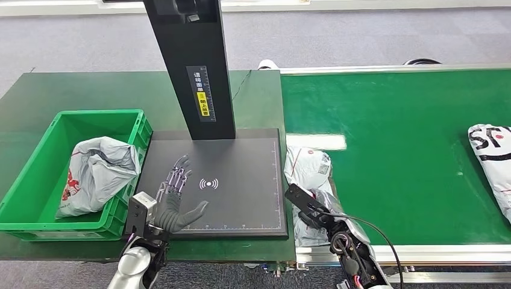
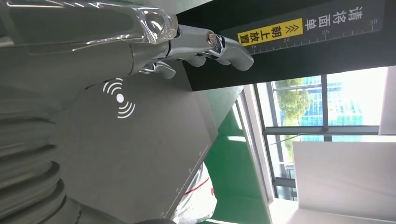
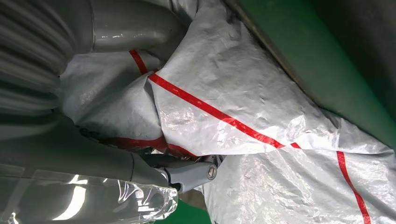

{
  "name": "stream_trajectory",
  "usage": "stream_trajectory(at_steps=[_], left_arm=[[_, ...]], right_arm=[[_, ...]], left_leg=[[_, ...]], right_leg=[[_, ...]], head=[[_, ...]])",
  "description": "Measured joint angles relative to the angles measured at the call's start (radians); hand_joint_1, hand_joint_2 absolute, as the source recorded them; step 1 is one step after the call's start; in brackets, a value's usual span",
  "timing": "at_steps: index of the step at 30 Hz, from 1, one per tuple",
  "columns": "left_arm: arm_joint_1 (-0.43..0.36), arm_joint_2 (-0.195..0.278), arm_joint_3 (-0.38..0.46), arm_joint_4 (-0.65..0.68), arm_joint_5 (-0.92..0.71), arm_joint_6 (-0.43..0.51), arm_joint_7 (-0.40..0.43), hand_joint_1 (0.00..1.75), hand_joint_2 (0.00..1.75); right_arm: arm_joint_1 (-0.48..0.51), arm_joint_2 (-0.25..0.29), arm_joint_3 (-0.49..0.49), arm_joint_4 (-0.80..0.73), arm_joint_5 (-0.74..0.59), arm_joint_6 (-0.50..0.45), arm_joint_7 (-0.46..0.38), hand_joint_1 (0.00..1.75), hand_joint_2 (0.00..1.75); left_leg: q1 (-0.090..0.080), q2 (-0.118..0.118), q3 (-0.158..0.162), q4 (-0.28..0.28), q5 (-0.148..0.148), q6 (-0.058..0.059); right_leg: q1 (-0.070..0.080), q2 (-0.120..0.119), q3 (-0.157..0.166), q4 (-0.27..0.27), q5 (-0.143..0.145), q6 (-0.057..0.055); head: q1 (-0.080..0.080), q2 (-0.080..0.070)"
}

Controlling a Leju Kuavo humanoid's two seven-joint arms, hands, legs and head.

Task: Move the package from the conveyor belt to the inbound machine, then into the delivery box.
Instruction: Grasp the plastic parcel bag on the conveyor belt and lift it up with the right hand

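Green delivery box at left holds a crumpled grey bag. Left hand hovers over the black inbound machine's pad, fingers spread, holding nothing. Right hand grips the grey red-striped package at the conveyor belt's left end.

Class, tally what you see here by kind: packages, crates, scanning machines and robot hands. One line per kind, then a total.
Packages: 3 – one in the green crate, one under the right hand, one at the belt's far right
Green crates: 1
Inbound machines: 1
Robot hands: 2 – left hand, right hand
Total: 7
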Motion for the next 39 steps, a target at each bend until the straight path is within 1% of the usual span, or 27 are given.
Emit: stream_trajectory(at_steps=[11,17,20,22,23,26,27,28,31,36,39], left_arm=[[0.000,0.000,0.000,0.000,0.000,0.000,0.000,0.00,1.75],[0.003,0.001,0.000,0.000,0.001,-0.002,-0.002,0.00,1.75],[0.011,0.002,0.001,-0.001,0.005,-0.003,-0.008,0.00,1.75],[0.023,0.003,0.002,-0.007,0.007,-0.002,-0.014,0.00,1.75],[0.029,0.003,0.003,-0.013,0.008,-0.002,-0.019,0.00,1.75],[0.045,0.005,0.006,-0.028,0.015,-0.002,-0.035,0.00,1.75],[0.048,0.006,0.006,-0.031,0.018,-0.002,-0.039,0.00,1.75],[0.049,0.007,0.007,-0.033,0.019,-0.002,-0.040,0.00,1.75],[0.051,0.008,0.008,-0.037,0.020,-0.001,-0.042,0.00,1.75],[0.053,0.010,0.010,-0.043,0.022,0.000,-0.044,0.00,1.75],[0.053,0.010,0.010,-0.043,0.025,0.001,-0.048,0.00,1.75]], right_arm=[[0.002,0.001,0.006,0.003,-0.007,-0.009,-0.004,1.75,1.75],[0.018,0.001,0.005,-0.011,-0.040,-0.033,-0.033,1.75,1.75],[0.037,0.000,0.001,-0.032,-0.076,-0.053,-0.063,1.75,1.75],[0.058,0.001,-0.007,-0.057,-0.136,-0.104,-0.131,1.75,1.75],[0.077,0.002,-0.016,-0.084,-0.194,-0.151,-0.195,1.75,1.75],[0.141,0.019,-0.066,-0.247,-0.461,-0.335,-0.495,1.75,1.75],[0.152,0.025,-0.084,-0.310,-0.531,-0.376,-0.574,1.75,1.75],[0.159,0.029,-0.097,-0.367,-0.574,-0.401,-0.617,1.75,1.75],[0.184,0.041,-0.114,-0.489,-0.627,-0.443,-0.651,1.75,1.75],[0.220,0.059,-0.122,-0.623,-0.698,-0.522,-0.738,1.75,1.75],[0.237,0.069,-0.126,-0.697,-0.730,-0.569,-0.764,1.75,1.75]], left_leg=[[0.000,0.000,0.000,0.000,0.000,0.000],[0.000,-0.001,-0.001,0.000,0.000,0.000],[0.000,-0.001,-0.003,0.000,0.000,0.000],[0.000,-0.001,-0.005,0.000,0.000,0.000],[0.000,-0.002,-0.007,0.000,0.000,0.000],[0.000,-0.006,-0.012,0.001,0.001,0.000],[0.000,-0.007,-0.013,0.000,0.001,0.000],[0.000,-0.007,-0.013,0.000,0.001,0.000],[0.000,-0.007,-0.013,0.000,0.001,0.000],[0.000,-0.008,-0.013,0.000,0.001,0.000],[0.000,-0.008,-0.013,0.000,0.001,0.000]], right_leg=[[0.000,0.000,0.000,0.000,0.000,0.000],[0.000,0.000,-0.001,0.000,0.000,0.000],[0.000,0.000,-0.002,0.000,0.000,0.000],[0.000,0.000,-0.004,0.000,0.000,0.000],[0.000,-0.001,-0.005,0.000,0.000,0.000],[0.000,-0.005,-0.010,0.000,0.000,0.000],[0.000,-0.006,-0.010,0.000,0.000,0.000],[0.000,-0.006,-0.011,0.000,0.000,0.000],[0.000,-0.006,-0.011,0.000,-0.001,0.000],[0.000,-0.007,-0.010,0.000,-0.001,0.000],[0.000,-0.007,-0.010,0.000,-0.001,0.000]], head=[[0.000,0.000],[0.000,0.000],[0.000,0.000],[0.000,0.000],[0.000,0.000],[0.000,0.000],[0.000,0.000],[0.000,0.000],[0.000,0.000],[0.000,0.000],[0.000,0.000]])
